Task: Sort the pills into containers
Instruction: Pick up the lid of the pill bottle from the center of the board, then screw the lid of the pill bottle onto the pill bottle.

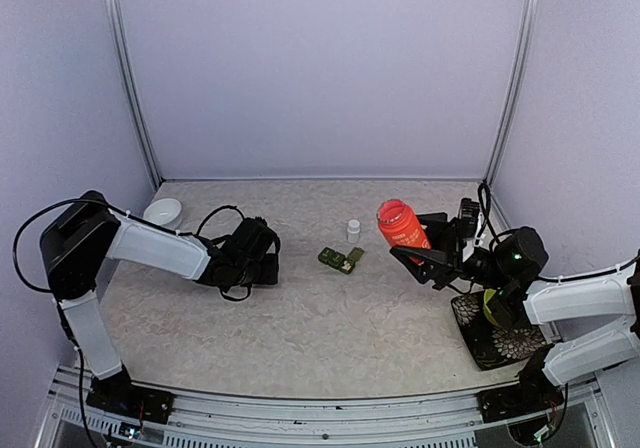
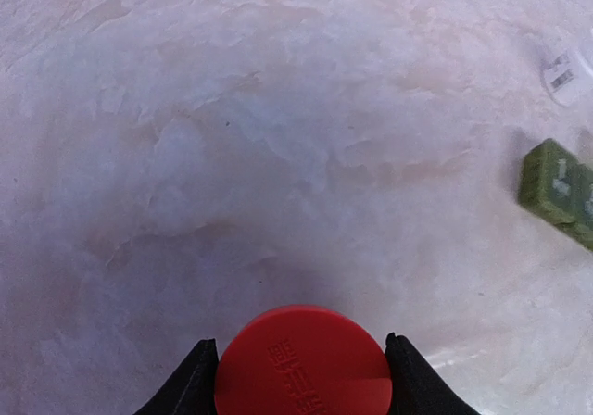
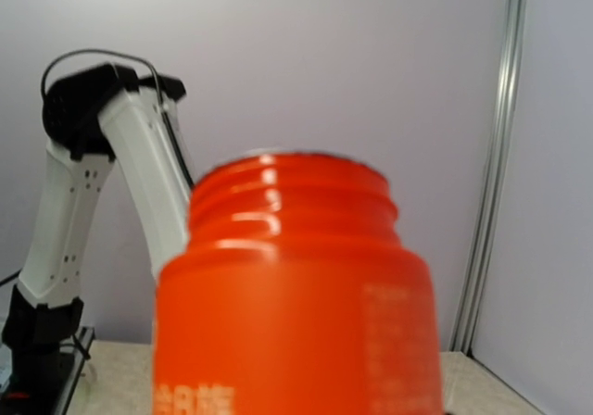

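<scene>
The right tool [image 1: 420, 253] is gripping the open bottle [image 1: 400, 226]. The pill box [image 1: 340, 259] is lying to its left, long axis running arm to arm. The left tool [image 2: 301, 355] is pinching the red cap [image 2: 296, 383].

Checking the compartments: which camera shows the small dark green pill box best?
Top external: the small dark green oblong pill box lies whole, mid-table. Left wrist catches only one end at its edge; right wrist shows none, just the red-orange plastic bottle.

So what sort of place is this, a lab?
Probably a robot test booth: plain lilac walls on metal posts, two arms bolted to a table, and few props: a red-orange bottle, a red cap and a green pill box.
</scene>
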### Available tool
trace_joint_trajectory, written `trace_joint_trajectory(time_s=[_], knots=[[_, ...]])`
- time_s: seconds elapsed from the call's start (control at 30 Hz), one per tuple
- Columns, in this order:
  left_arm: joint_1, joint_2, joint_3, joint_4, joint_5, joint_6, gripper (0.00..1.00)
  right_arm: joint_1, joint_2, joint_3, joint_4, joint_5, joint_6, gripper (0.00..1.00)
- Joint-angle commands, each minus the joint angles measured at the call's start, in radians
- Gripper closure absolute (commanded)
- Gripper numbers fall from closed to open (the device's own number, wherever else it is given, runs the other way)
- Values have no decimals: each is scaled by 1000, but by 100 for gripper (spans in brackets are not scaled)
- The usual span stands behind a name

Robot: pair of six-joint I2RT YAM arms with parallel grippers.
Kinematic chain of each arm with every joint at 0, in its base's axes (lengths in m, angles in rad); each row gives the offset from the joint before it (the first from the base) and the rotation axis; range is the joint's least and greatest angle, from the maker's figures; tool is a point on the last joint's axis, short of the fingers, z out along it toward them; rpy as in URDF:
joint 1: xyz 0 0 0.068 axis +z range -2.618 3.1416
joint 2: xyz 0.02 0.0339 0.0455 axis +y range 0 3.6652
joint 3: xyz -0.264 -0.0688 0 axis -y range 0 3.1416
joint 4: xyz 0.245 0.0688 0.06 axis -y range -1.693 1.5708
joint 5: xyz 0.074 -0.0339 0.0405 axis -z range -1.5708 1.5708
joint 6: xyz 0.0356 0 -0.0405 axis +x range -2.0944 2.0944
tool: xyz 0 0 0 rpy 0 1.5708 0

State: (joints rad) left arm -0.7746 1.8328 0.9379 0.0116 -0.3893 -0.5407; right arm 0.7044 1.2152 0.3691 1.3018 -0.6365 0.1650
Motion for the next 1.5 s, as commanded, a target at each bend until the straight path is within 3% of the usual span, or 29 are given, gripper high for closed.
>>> trace_joint_trajectory(time_s=[0.0, 0.3, 0.53, 0.97, 1.47], knots=[[-39, -143, 1, 25, 63, 28, 54, -6, -8, 38, -74, -47, -59, 71], [-104, -384, 36, 59, 237, 38, 54, -6, -17, 23, -96, -86, -91, 71], [-147, -474, 76, 99, 361, 26, 54, 10, -9, 48, -175, -68, -128, 71], [-196, -471, 105, 221, 528, -84, 54, 74, -3, 76, -271, 72, -216, 71], [-272, -394, 195, 235, 500, -93, 53, 100, 18, 99, -302, 138, -238, 71]])
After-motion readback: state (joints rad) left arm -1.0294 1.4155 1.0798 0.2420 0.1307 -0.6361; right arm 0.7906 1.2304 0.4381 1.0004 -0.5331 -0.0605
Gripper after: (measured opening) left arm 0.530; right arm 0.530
